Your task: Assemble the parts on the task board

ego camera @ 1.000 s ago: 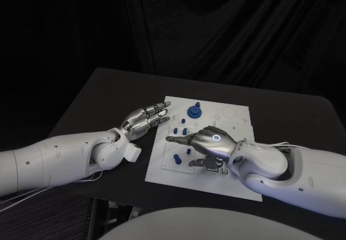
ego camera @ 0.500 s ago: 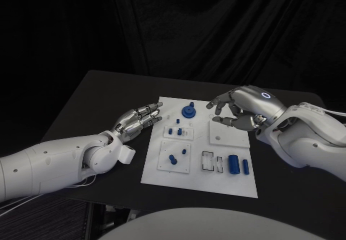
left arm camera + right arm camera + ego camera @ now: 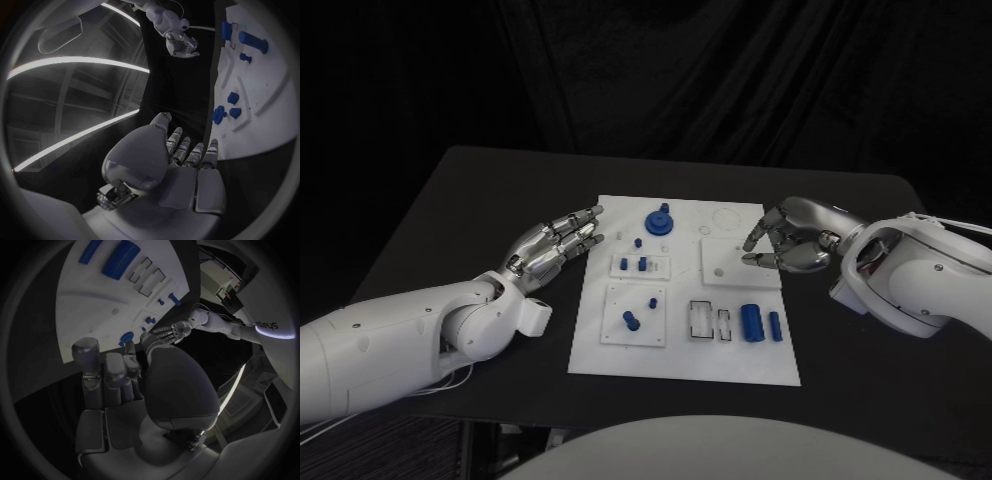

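1. Since the earlier shots the right hand had pulled off the near middle of the task board, swung out to its far right side and then dropped lower, ending up at the board's right edge. The whole picture slid too, so the camera moved as well.
2. That right hand sat over the far-right raised square of the board with its fingers curled down and inward. Pretty sure nothing was in it, though the fingertips were hard to read from the head view.
3. Left hand lay just off the board's left edge, over the black worktop, fingers stretched out fairly straight toward the far side and a little apart, holding nothing. It looked about the same as before.
4. Board itself lay flat in the middle of the worktop.
5. Parts on it: a blue knob-like piece stood near the far edge, with a tiny blue peg just beside it.
6. Two small blue pegs stood in the little plate nearer the left hand, and a blue pin plus a smaller one stood in the square plate closer to the robot.
7. Over on the right, a fat blue cylinder and a thin blue bar lay side by side, right next to the slotted frames.
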Robot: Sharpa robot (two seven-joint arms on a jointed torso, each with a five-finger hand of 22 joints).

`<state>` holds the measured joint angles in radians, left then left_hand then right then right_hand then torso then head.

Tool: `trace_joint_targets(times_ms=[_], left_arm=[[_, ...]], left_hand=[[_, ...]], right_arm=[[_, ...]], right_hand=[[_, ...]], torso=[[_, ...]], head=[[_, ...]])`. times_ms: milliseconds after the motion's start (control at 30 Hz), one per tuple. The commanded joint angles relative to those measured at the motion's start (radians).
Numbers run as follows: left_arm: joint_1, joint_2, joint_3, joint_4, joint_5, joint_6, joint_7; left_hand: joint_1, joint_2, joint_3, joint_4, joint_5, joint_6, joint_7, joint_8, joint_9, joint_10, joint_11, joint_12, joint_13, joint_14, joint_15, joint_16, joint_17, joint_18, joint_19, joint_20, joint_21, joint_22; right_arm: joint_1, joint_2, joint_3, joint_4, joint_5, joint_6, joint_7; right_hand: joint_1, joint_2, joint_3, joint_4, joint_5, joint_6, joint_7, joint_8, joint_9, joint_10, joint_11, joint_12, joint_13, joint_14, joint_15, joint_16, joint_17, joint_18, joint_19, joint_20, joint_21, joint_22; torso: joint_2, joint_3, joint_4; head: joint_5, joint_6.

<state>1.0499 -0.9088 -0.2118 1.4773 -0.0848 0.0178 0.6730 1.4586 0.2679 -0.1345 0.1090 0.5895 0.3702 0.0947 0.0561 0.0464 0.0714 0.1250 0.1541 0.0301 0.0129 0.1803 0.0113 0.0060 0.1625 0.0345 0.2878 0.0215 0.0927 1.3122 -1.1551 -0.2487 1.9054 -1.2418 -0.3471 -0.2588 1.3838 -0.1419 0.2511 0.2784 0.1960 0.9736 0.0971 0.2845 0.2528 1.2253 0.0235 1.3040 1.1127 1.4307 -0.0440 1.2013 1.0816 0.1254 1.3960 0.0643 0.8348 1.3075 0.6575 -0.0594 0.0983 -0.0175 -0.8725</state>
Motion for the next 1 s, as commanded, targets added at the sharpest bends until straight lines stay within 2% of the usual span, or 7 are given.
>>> trace_joint_targets(times_ms=[33, 133, 200, 433, 533, 733, 1000], left_arm=[[-0.001, 0.001, 0.001, 0.004, 0.004, 0.000, 0.034], [-0.001, 0.000, 0.001, 0.005, 0.004, 0.002, 0.033], [-0.001, 0.000, 0.001, 0.004, 0.004, 0.004, 0.033], [-0.001, -0.001, 0.001, 0.005, 0.004, 0.009, 0.030], [-0.001, -0.003, 0.001, 0.006, 0.004, 0.011, 0.029], [-0.001, -0.006, 0.001, 0.007, 0.004, 0.014, 0.024], [-0.001, -0.007, 0.001, 0.005, 0.004, 0.020, 0.017]], left_hand=[[-0.009, 0.003, 0.001, 0.007, 0.005, 0.007, 0.002, 0.005, 0.001, 0.008, 0.003, 0.005, 0.001, 0.000, -0.004, 0.003, 0.001, 0.007, -0.001, -0.004, -0.001, -0.002], [-0.009, 0.004, 0.001, 0.008, 0.006, 0.007, 0.001, 0.005, 0.001, 0.008, 0.002, 0.006, 0.001, 0.000, -0.004, 0.003, 0.001, 0.008, -0.001, -0.005, -0.001, -0.001], [-0.009, 0.004, 0.001, 0.008, 0.006, 0.006, 0.001, 0.005, 0.001, 0.008, 0.002, 0.006, 0.001, 0.000, -0.004, 0.003, 0.001, 0.008, -0.001, -0.005, -0.001, 0.000], [-0.009, 0.004, 0.002, 0.008, 0.006, 0.005, 0.000, 0.005, 0.001, 0.008, 0.003, 0.006, 0.001, 0.000, -0.004, 0.003, 0.001, 0.008, -0.001, -0.004, -0.001, 0.000], [-0.007, 0.005, 0.004, 0.009, 0.007, 0.004, -0.002, 0.004, 0.001, 0.008, 0.003, 0.007, 0.001, 0.001, -0.003, 0.004, 0.001, 0.009, 0.000, -0.004, -0.001, 0.001], [-0.006, 0.005, 0.005, 0.009, 0.008, 0.004, -0.003, 0.004, 0.001, 0.008, 0.004, 0.007, 0.001, 0.001, -0.001, 0.004, 0.001, 0.010, 0.000, -0.003, 0.000, 0.001], [-0.003, 0.004, 0.007, 0.008, 0.008, 0.000, -0.005, 0.003, 0.000, 0.007, 0.009, 0.008, 0.001, 0.001, 0.002, 0.005, 0.001, 0.011, 0.000, -0.001, -0.001, 0.000]], right_arm=[[-0.015, -0.004, 0.001, 0.003, 0.030, 0.065, -0.118], [-0.028, -0.005, 0.001, 0.008, -0.002, 0.085, -0.171], [-0.034, -0.005, 0.001, 0.014, -0.032, 0.097, -0.209], [-0.056, -0.006, 0.000, 0.034, -0.108, 0.137, -0.325], [-0.066, -0.005, 0.000, 0.042, -0.140, 0.164, -0.369], [-0.094, 0.000, 0.000, 0.053, -0.229, 0.218, -0.421], [-0.121, 0.015, 0.000, 0.050, -0.287, 0.229, -0.434]], right_hand=[[-0.009, -0.008, -0.010, 0.001, -0.008, 0.018, -0.009, 0.030, 0.022, 0.113, -0.010, 0.109, 0.163, 0.045, -0.009, 0.100, 0.122, -0.021, 0.037, -0.008, 0.109, 0.128], [-0.027, -0.008, -0.022, 0.004, -0.014, 0.024, -0.020, 0.058, 0.046, 0.213, -0.018, 0.186, 0.293, 0.079, -0.017, 0.187, 0.233, -0.040, 0.071, -0.017, 0.233, 0.153], [-0.168, -0.005, -0.056, 0.012, -0.033, 0.064, -0.046, 0.113, 0.091, 0.346, -0.042, 0.267, 0.458, 0.117, -0.033, 0.290, 0.372, -0.065, 0.111, -0.031, 0.394, 0.186], [-0.400, -0.031, -0.046, 0.016, -0.039, 0.073, -0.079, 0.218, 0.229, 0.346, -0.072, 0.267, 0.458, 0.125, -0.063, 0.318, 0.407, -0.092, 0.141, -0.061, 0.571, 0.220], [-0.431, -0.035, -0.043, 0.020, -0.044, 0.072, -0.088, 0.252, 0.281, 0.346, -0.081, 0.267, 0.458, 0.131, -0.070, 0.340, 0.440, -0.099, 0.147, -0.068, 0.611, 0.229], [-0.492, -0.057, -0.064, 0.021, -0.075, 0.060, -0.092, 0.273, 0.335, 0.346, -0.085, 0.267, 0.458, 0.136, -0.074, 0.356, 0.465, -0.104, 0.151, -0.073, 0.644, 0.236], [-0.520, -0.071, -0.077, 0.021, -0.095, 0.069, -0.096, 0.266, 0.356, 0.346, -0.088, 0.267, 0.458, 0.135, -0.077, 0.353, 0.460, -0.104, 0.149, -0.075, 0.645, 0.235]], torso=[[0.005, 0.0037, 0.0025], [0.005, 0.0060, 0.0042], [0.005, 0.0070, 0.0028], [0.003, 0.0064, 0.0007], [0.001, 0.0048, 0.0005], [0.000, 0.0044, 0.0002], [0.000, 0.0042, 0.0029]], head=[[-0.025, 0.000], [-0.045, 0.000], [-0.057, 0.000], [-0.088, 0.000], [-0.095, 0.000], [-0.101, 0.000], [-0.105, 0.000]])
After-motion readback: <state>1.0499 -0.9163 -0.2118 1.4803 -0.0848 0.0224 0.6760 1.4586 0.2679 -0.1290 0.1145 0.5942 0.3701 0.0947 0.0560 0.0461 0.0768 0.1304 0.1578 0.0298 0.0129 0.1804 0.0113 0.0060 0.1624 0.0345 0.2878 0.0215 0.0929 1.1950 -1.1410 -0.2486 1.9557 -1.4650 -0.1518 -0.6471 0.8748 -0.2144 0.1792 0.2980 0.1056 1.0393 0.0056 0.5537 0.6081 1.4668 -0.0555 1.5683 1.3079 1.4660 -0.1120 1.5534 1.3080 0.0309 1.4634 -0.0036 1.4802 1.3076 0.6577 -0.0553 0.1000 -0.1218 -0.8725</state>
